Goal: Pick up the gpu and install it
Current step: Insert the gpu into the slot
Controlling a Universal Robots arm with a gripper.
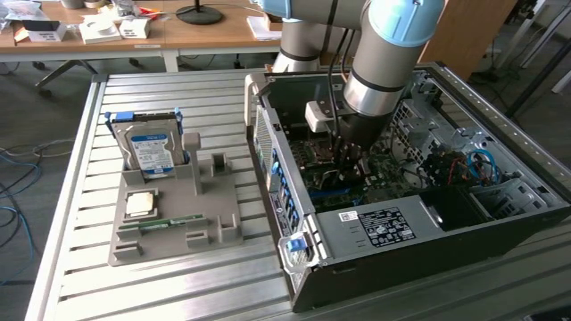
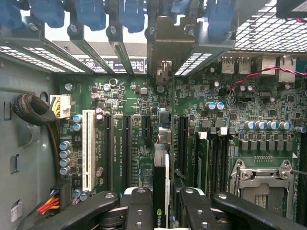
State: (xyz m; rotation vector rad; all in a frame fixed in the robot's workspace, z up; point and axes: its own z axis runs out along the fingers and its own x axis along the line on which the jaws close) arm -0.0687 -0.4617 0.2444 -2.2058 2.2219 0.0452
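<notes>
Gripper clamped on gpu, card held edge-on w/ motherboard slots right below, prob so it lines up w/ slot.

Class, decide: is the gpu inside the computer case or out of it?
Inside. In the wrist view the gpu stands edge-on between the jaws, over the motherboard slots.

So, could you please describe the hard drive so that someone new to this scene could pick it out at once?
Start from the open computer case and look toward the exterior view's left, to the grey parts holder on the slatted metal table. The hard drive stands upright at the holder's far end. Its silver body and blue label set it apart from the narrow green memory stick lying flat nearer the camera.
</notes>
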